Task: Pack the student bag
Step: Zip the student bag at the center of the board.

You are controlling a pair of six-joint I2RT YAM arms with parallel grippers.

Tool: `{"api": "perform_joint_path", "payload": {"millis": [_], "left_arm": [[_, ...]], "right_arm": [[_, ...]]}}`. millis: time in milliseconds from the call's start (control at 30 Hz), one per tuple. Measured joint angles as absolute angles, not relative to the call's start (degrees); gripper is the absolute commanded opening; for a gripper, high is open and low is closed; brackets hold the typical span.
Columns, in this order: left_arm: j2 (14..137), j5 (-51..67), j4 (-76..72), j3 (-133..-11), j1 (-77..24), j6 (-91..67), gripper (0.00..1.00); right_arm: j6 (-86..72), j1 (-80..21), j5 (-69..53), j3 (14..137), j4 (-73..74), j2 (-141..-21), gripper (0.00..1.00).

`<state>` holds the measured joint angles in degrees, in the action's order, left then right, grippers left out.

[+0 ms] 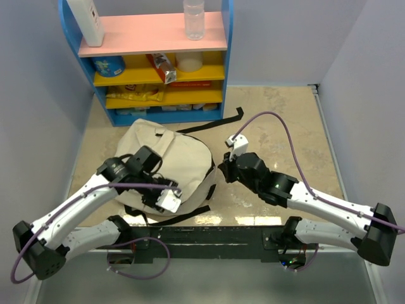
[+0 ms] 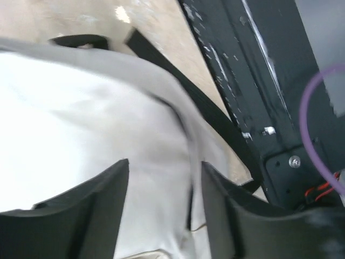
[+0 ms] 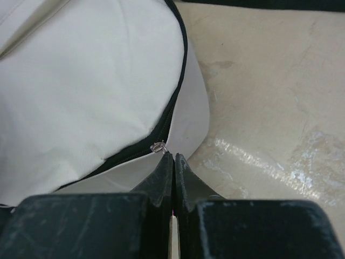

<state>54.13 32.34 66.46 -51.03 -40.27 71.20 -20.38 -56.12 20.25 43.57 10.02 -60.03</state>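
Note:
The student bag lies flat on the table between both arms, cream with a black zipper line. My left gripper hovers at its near edge. In the left wrist view that gripper is open, with the cream fabric of the bag lying under the gap, not pinched. My right gripper is at the bag's right side. In the right wrist view it is shut on the zipper pull, whose metal ring sits at the fingertips on the bag.
A blue shelf unit with pink and yellow boards stands at the back, holding a clear bottle, a white container and snacks. A black strap trails behind the bag. The black base rail runs along the near edge.

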Motion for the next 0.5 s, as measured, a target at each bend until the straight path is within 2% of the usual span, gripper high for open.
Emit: {"api": "perform_joint_path", "payload": {"millis": [33,67,267,500], "left_arm": [[57.2,32.5,66.5,-54.4,-40.3,69.1,0.96],[59.2,32.8,66.3,-56.6,-40.3,67.9,1.00],[65.9,35.3,61.7,-68.2,-41.4,55.8,1.00],[65.8,25.1,45.2,-64.3,-55.2,33.3,1.00]], "right_arm": [[-20.8,-55.9,19.2,41.9,9.4,-58.4,0.00],[-21.2,-55.7,18.1,40.7,9.1,-57.4,0.00],[-22.1,-55.9,13.9,38.5,8.6,-56.9,0.00],[-22.1,-55.9,12.4,38.5,8.2,-56.8,0.00]]}}
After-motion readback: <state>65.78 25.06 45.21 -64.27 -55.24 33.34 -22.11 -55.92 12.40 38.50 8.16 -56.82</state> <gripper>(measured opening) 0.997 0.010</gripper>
